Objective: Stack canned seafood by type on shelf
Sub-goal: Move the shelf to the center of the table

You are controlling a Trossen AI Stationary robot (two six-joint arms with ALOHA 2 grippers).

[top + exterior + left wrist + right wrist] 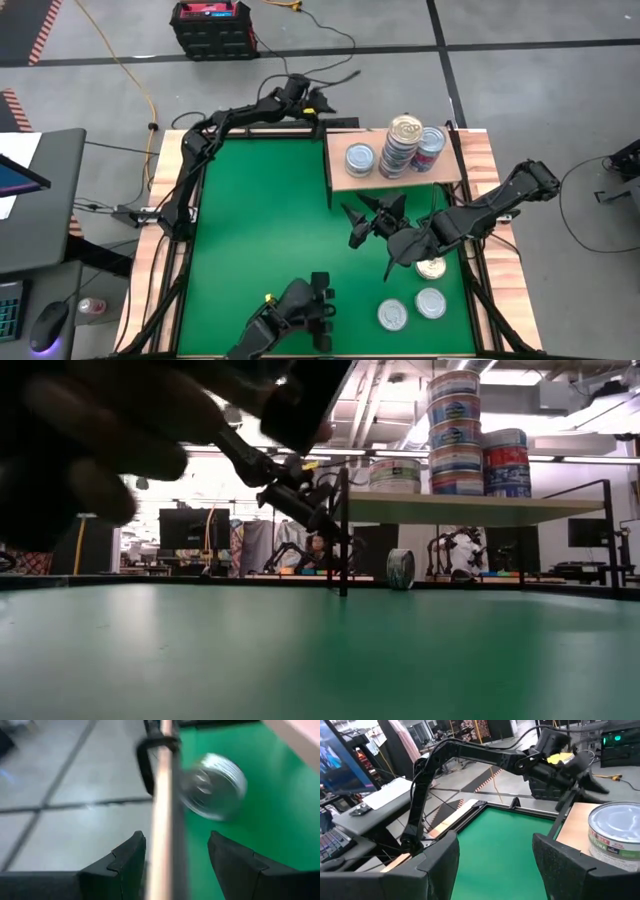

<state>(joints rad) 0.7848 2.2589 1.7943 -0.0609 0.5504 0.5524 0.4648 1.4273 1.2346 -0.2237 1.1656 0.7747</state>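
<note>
In the high view the shelf (395, 172), a light-wood board, sits in the upper right of the green tabletop (260, 220). On it stand a single silver-lidded can (360, 158) at the left, a tall stack of cans (403, 145) in the middle topped by a gold lid, and a shorter stack (430, 148) just to its right. The low view shows the same three groups on the board, upper right of the frame, and one can on its edge (401, 569) on the tabletop under the shelf.

Three more cans lie flat at the lower right of the high view: a gold-lidded one (431, 267) partly under the right arm, and two silver ones (393, 314) (431, 302) below it.

The left claw (322, 102) reaches past the far tabletop edge at upper centre, just beside the shelf's left end. In its wrist view its fingers (122, 860) stand spread with the table's light-wood edge and black frame rail between them, not pinched, and a blurred can beyond.

The right claw (372, 222) hovers below the shelf's front edge, fingers spread and holding nothing
</note>
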